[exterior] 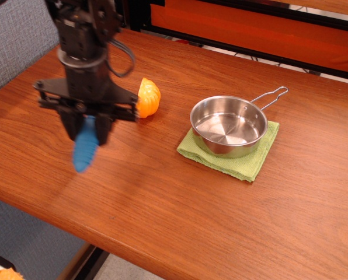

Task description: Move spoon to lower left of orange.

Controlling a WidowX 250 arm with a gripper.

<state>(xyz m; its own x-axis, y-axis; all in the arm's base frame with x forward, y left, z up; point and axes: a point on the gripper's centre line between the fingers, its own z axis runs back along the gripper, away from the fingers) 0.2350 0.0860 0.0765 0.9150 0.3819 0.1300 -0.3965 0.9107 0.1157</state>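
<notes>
Spoon hanging handle-down from the gripper, above the table.

Gripper fingers are pinching the spoon near its upper end, so only the ribbed blue handle is showing below them; the metal bowl is hidden. Just behind and to the right, the orange is sitting on the wood, partly covered by the gripper's crossbar. Farther right, a steel pan is resting on a green cloth.

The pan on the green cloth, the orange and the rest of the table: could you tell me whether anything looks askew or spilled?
Nothing stands out. The pan sits upright and empty on the green cloth, the orange rests on the table, and the gripper holds the spoon with its blue handle hanging down. No spills show.
</notes>
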